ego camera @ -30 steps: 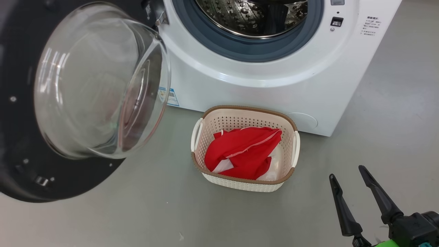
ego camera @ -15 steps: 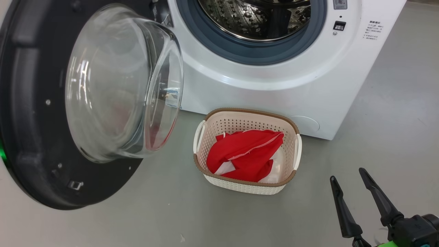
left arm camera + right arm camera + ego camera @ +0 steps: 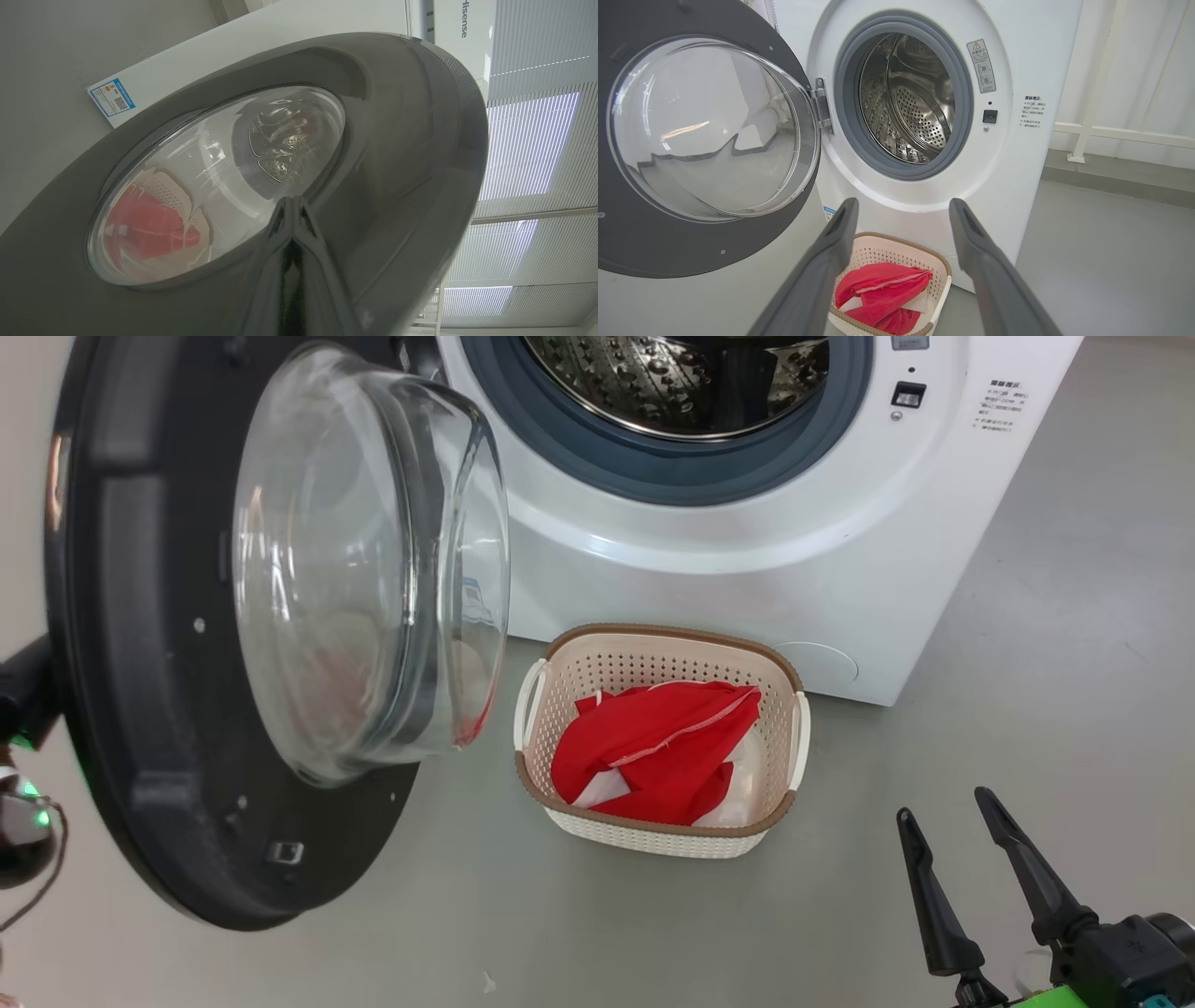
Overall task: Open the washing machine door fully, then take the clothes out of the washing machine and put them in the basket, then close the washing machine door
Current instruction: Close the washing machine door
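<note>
The washing machine door (image 3: pixel 140 709) stands partly open at the left, its glass bowl (image 3: pixel 355 569) bulging toward the washing machine (image 3: pixel 700 579). The steel drum (image 3: pixel 672 383) looks bare. In front of the washer, the basket (image 3: pixel 672 635) sits on the floor with the red clothes (image 3: pixel 653 747) inside. In the left wrist view my left gripper (image 3: pixel 292 200) is shut, its tips against the door's (image 3: pixel 397 140) glossy outer face. My right gripper (image 3: pixel 941 803) hangs open at the lower right, well clear of the basket. From its wrist, the open right gripper (image 3: pixel 901 210) frames the basket (image 3: pixel 896 238) and clothes (image 3: pixel 878 289).
Grey floor (image 3: pixel 1027 663) surrounds the washer and basket. Part of my left arm (image 3: pixel 23 709) with a green light shows behind the door's left edge. A white rail (image 3: pixel 1120 133) runs along the wall to the right of the washer. A small white scrap (image 3: pixel 485 980) lies on the floor.
The door has swung to the right, toward the washer opening, and my left arm has come into view behind it. The right gripper, basket and clothes have stayed put.
</note>
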Available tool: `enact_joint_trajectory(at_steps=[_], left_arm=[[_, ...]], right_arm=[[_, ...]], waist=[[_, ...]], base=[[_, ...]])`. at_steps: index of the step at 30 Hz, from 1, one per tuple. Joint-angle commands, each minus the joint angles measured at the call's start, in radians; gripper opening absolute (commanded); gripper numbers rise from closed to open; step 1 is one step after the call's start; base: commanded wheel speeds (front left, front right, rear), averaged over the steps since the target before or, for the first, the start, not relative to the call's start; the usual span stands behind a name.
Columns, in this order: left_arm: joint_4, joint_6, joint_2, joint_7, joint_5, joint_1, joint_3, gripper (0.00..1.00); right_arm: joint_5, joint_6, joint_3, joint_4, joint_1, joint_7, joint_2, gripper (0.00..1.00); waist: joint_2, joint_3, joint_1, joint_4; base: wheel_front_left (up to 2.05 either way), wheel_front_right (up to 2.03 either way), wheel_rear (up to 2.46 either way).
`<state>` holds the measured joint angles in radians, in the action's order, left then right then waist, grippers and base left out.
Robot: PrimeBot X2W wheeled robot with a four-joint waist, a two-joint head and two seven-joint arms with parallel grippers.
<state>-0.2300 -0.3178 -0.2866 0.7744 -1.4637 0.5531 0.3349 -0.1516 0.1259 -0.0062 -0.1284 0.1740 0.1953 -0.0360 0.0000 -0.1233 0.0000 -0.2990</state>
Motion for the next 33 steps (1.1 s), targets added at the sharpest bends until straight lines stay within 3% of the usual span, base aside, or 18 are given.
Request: enact_joint_trajectory(at_steps=[1,15,33], left_arm=[[0.053,-0.006,-0.027,0.013,-0.011,-0.008,0.022,0.00],[0.157,-0.015,0.082,-0.003,-0.022,-0.069,-0.012,0.00],[0.206,0.065,0.212,-0.082,-0.018,-0.082,-0.107,0.00]], right_arm=[[-0.006,0.005,0.028,-0.020,-0.040,0.015,-0.014,1.00],[-0.012,0.005,0.033,-0.006,-0.042,0.023,-0.014,1.00],[-0.010,0.005,0.028,-0.023,-0.029,0.011,-0.014,1.00]], waist=[[0.0000,0.000,0.0000,0.003],[0.0000,0.013,0.0000,0.034],[0.0000,0.007,0.0000,0.101]], base=[[0.00,0.00,0.00],[0.00,0.00,0.00],[0.00,0.00,0.00]])
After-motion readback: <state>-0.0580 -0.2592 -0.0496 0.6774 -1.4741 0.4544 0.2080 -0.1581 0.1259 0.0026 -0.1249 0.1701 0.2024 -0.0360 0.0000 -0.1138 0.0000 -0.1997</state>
